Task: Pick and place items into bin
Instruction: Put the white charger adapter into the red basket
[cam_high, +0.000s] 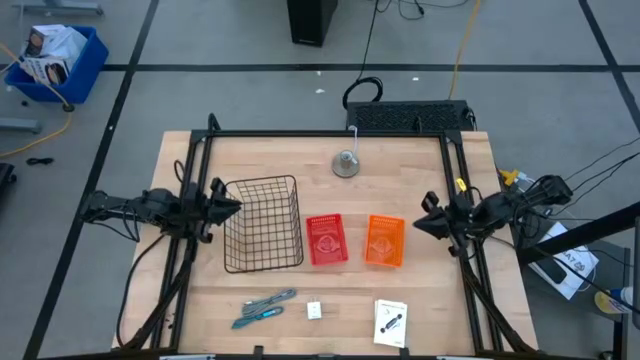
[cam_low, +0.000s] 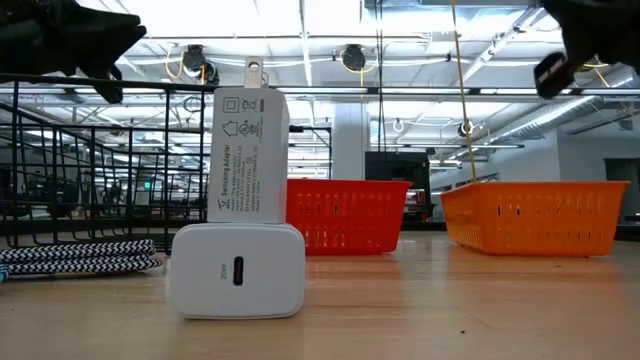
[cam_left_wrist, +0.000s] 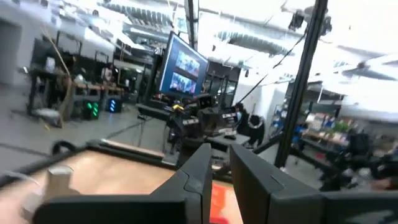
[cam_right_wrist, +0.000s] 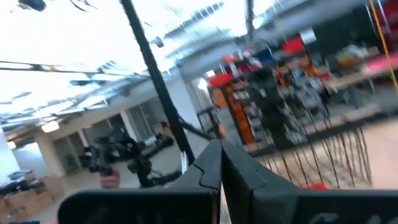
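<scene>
Waiting arm: left gripper (cam_high: 232, 207), fingers slightly parted, empty
Cable (cam_high: 264, 308): forward-right of it, nearer than right gripper (cam_high: 420, 224), shut, empty

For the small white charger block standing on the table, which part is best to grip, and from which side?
Grip the white charger block across its two flat broad faces, coming straight down from above. It stands upright on its base, prongs up, apart from the braided cable and the packet, so a claw likely has room on both sides.

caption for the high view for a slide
Both arms wait at the table's sides; braided cable, white charger and packet lie in front of the wire basket and red and orange bins.
</scene>
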